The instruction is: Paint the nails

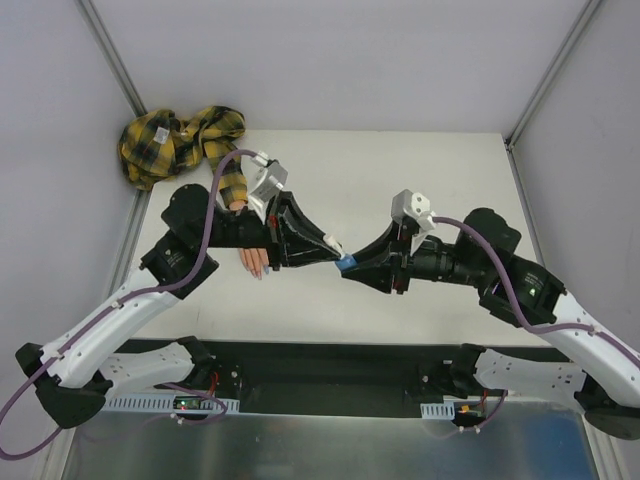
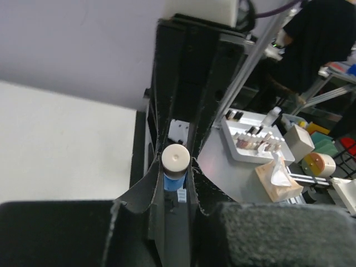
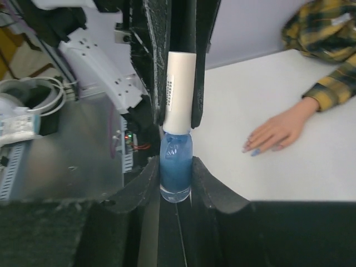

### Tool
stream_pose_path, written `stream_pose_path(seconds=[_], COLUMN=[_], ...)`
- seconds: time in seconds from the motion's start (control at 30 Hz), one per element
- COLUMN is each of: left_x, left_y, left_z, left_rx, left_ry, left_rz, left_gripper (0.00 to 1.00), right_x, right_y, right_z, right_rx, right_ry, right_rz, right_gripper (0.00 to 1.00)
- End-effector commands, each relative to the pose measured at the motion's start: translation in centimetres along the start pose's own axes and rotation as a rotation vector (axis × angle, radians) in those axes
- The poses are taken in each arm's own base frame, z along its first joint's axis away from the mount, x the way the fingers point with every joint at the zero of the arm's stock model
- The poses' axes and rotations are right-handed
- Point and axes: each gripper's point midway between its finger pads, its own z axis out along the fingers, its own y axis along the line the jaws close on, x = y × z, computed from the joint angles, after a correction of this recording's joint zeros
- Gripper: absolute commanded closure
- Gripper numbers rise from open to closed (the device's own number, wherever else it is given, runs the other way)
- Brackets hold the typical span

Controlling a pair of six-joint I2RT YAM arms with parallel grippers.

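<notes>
A: Entry one; step in hand?
B: Uncapping, by my reading; right gripper (image 3: pixel 176 171) clamped tight on the body of the blue bottle (image 3: pixel 176 161); left gripper (image 2: pixel 176 167) clamped tight on its white cap (image 3: pixel 179 92); bottle spans the two, apparently above the table (image 1: pixel 420 180); cap seated; no brush showing.
A: Next move calls for?
B: Probably a twist of the cap against a steady bottle; then a straight pull along the bottle's axis, so the brush clears the neck without dripping.
A: Entry two; the nails (image 3: pixel 253 149); location?
B: On the mannequin hand (image 1: pixel 250 262); flat on the table, left of the meeting grippers, apart from the bottle; wrist in a yellow-black plaid sleeve (image 1: pixel 230 180).
A: Heading and long axis?
B: Axis runs from the sleeve at the far-left corner toward the near edge; fingertips point toward the arm bases, slightly fanned; one tip looks bluish, the others pinkish.
</notes>
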Motion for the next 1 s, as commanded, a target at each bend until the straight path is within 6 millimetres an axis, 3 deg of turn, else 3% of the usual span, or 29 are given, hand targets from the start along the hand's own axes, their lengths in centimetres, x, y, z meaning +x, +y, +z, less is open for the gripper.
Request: stream_pose_path(seconds=[0.0, 0.1, 0.13, 0.17, 0.2, 0.3, 0.4, 0.5, 0.63, 0.73, 0.83, 0.97], left_x=[2.0, 1.4, 2.1, 0.9, 0.8, -0.8, -2.7, -4.4, -6.1, -7.4, -7.6, -7.2], left_y=[-2.7, -2.9, -2.0, -2.3, -1.9, -0.5, 1.3, 3.7, 5.9, 6.9, 7.9, 8.6], left_z=[-0.5, -0.6, -0.5, -0.6, -0.6, -1.5, -3.1, -4.5, -4.3, -3.4, -2.3, -1.2], left_rx=[0.218, 0.208, 0.165, 0.146, 0.111, -0.061, -0.261, -0.458, -0.564, -0.586, -0.579, -0.566], left_ry=[-0.009, -0.032, -0.001, -0.01, -0.002, -0.035, -0.107, -0.186, -0.236, -0.249, -0.225, -0.197], left_rz=[0.013, 0.023, -0.006, 0.014, 0.007, 0.023, 0.019, -0.039, -0.107, -0.109, -0.114, -0.12], left_gripper=[1.0, 0.98, 0.92, 0.86, 0.66, 0.3, 0.16, 0.12, 0.12, 0.17, 0.18, 0.28], right_x=[-6.9, -7.1, -6.9, -6.8, -6.6, -5.5, -4.7, -4.1, -4.2, -4.5, -4.7, -5.2], right_y=[6.0, 6.9, 6.7, 6.1, 5.7, 3.2, 0.2, -2.9, -6.6, -7.8, -8.7, -9.3], right_z=[-2.7, -2.8, -2.7, -2.4, -2.3, -2.0, -1.8, -1.4, -1.2, -0.9, -0.4, -0.5], right_rx=[-0.29, -0.345, -0.34, -0.309, -0.285, -0.146, 0.015, 0.177, 0.412, 0.504, 0.563, 0.617], right_ry=[-0.26, -0.259, -0.249, -0.241, -0.231, -0.182, -0.141, -0.103, -0.08, -0.071, -0.054, -0.069], right_rz=[-0.031, -0.027, -0.024, -0.022, -0.027, -0.049, -0.081, -0.109, -0.169, -0.217, -0.242, -0.253], right_gripper=[1.0, 1.0, 1.0, 1.0, 1.0, 1.0, 1.0, 1.0, 1.0, 1.0, 1.0, 1.0])
